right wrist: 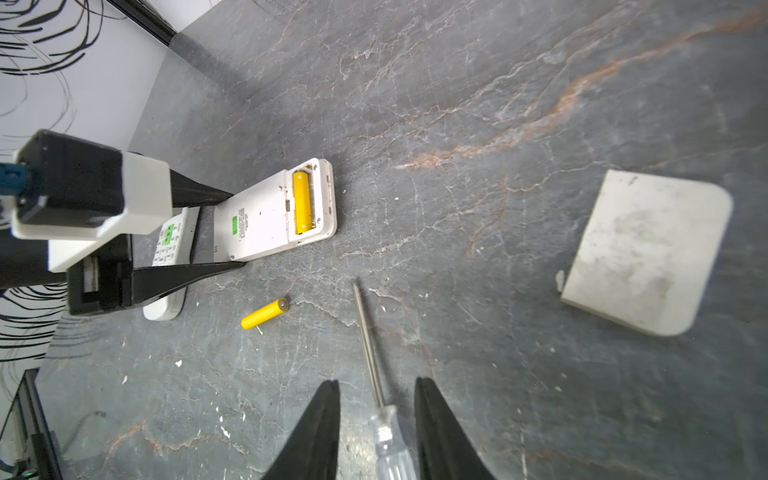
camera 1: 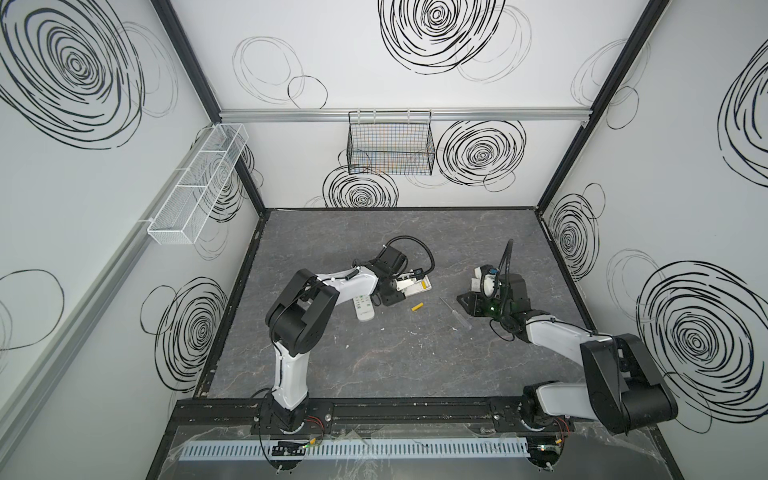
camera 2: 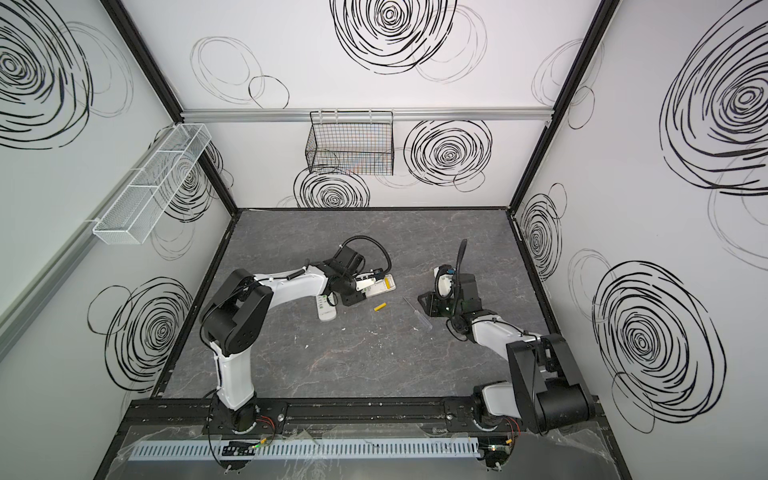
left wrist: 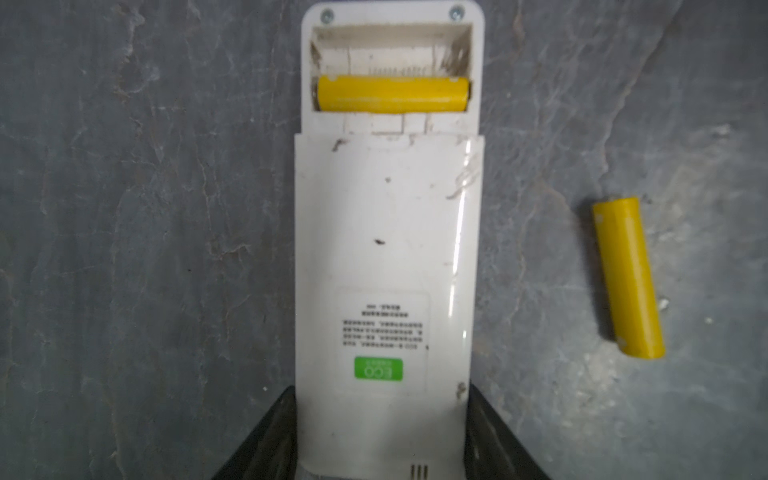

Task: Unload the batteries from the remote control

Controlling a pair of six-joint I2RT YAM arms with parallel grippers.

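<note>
Right wrist view: left jaws clamp one remote (right wrist: 257,220) of two, seated battery (right wrist: 302,202) inside, loose battery (right wrist: 265,314) on desk (right wrist: 457,104); parted right jaws straddle one screwdriver (right wrist: 387,436); one cover (right wrist: 648,253).

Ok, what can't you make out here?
- Second remote: the left arm covers its upper end in both top views; buttons up, back hidden.
- Label on the remote: blurred in the left wrist view.
- Screwdriver handle: cut off by the right wrist view's edge.

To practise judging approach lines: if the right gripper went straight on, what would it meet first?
Probably the screwdriver, whose clear handle lies between the right gripper's open jaws; how far above is unclear.
</note>
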